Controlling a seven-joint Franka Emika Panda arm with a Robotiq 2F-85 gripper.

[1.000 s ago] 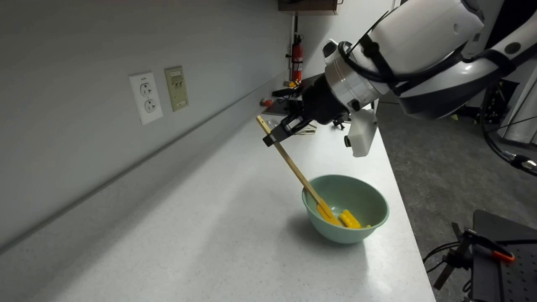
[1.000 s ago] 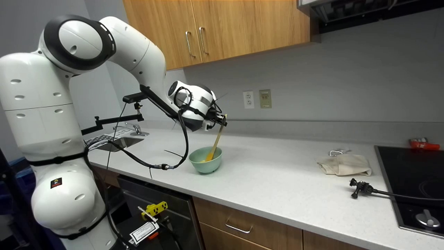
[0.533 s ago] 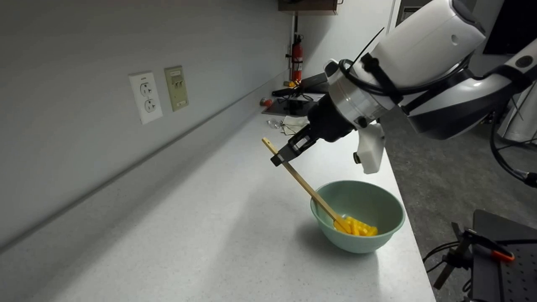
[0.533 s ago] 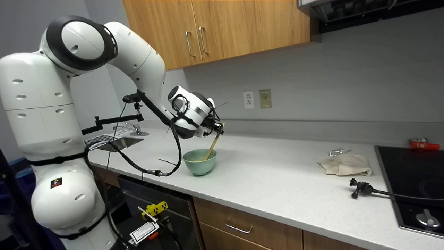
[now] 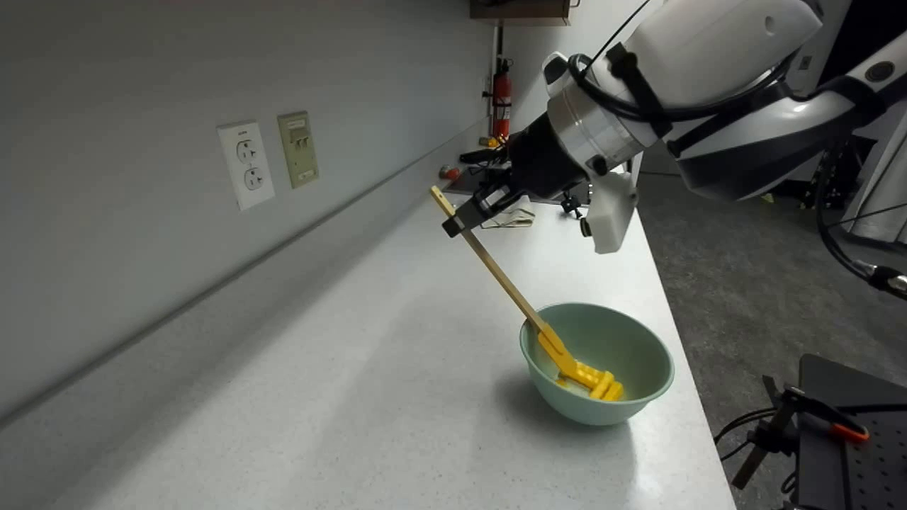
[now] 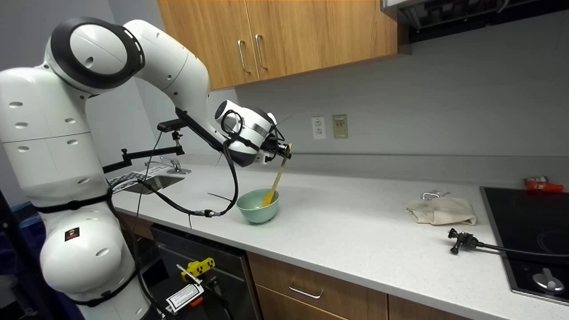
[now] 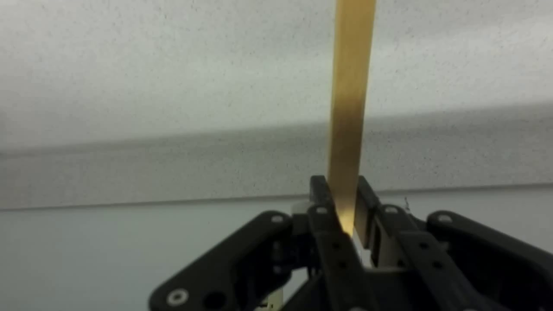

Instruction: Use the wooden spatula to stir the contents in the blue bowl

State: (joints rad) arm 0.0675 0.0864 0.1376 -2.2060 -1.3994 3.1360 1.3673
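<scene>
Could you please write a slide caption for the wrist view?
The gripper clamped on the wooden spatula, which runs out of frame at the top, with speckled countertop and grey wall behind.

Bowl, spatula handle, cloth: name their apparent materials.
Blue bowl: probably plastic, given its thin rim and even satin color; ceramic is possible. Wooden spatula handle: apparently unpainted wood, pale tan and fairly matte. Folded cloth: likely cotton or linen, matte beige with soft creases.

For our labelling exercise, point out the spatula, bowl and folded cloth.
Wooden spatula [image 7: 348, 108], in the wrist view: handle
Blue bowl [image 5: 623, 345], in an exterior view: inner wall
Folded cloth [image 6: 442, 211], in an exterior view: middle
</scene>
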